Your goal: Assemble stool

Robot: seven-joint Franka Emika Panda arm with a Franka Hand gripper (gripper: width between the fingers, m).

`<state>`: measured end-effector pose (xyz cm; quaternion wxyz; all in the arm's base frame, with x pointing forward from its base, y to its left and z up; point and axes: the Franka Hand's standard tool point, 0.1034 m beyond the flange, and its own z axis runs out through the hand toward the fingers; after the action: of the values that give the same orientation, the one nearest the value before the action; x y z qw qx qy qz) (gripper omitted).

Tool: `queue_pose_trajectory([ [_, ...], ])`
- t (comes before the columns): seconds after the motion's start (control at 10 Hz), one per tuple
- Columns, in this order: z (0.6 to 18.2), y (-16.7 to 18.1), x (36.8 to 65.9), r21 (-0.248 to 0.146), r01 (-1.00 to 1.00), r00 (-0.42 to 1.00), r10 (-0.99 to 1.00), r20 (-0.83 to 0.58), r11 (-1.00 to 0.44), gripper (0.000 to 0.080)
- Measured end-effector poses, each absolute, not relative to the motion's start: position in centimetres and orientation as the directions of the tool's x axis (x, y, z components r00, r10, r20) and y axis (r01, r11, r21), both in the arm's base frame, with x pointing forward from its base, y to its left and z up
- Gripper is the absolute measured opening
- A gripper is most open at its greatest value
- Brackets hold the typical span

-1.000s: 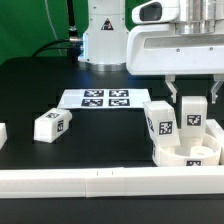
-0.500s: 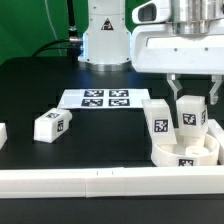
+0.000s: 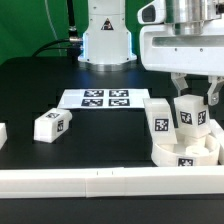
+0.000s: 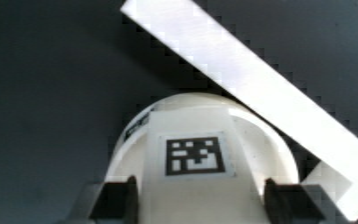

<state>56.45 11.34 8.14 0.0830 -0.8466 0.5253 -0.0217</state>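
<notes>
Misalignment is the main risk. The jaws, about half closed, grip a leg block (image 3: 192,114) upright over the seat disc (image 3: 185,155) at the near corner of the bench (image 3: 30,90) on the exterior view's right. A slight tilt could jam it on a socket rim or knock the neighbouring leg block (image 3: 160,122) standing in the disc. Only the wrist view shows the held block's tag centred between the fingers (image 4: 108,200). Only the exterior view shows the disc and a loose leg block (image 3: 52,124) well apart.

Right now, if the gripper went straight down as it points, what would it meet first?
Probably the seat disc right below: the leg block held in the gripper would reach it first, though depth is unclear.
</notes>
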Motion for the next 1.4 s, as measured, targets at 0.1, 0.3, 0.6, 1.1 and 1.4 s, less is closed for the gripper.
queue_pose_trajectory([
  [0.1,8.14,11.80,56.34,-0.160,-0.935,0.332,-0.940,-0.082,-0.317,0.0337],
  [0.3,8.14,12.37,56.20,-0.146,-0.980,0.157,-0.979,-0.128,-0.138,0.0337],
  [0.6,8.10,12.65,56.12,-0.115,-0.990,-0.057,-0.984,-0.171,0.077,0.0337],
  [1.1,8.05,11.73,56.35,-0.098,-0.860,-0.462,-0.846,-0.266,0.501,0.0337],
  [1.4,7.98,12.31,55.89,-0.067,-0.690,-0.668,-0.669,-0.326,0.721,0.0337],
])
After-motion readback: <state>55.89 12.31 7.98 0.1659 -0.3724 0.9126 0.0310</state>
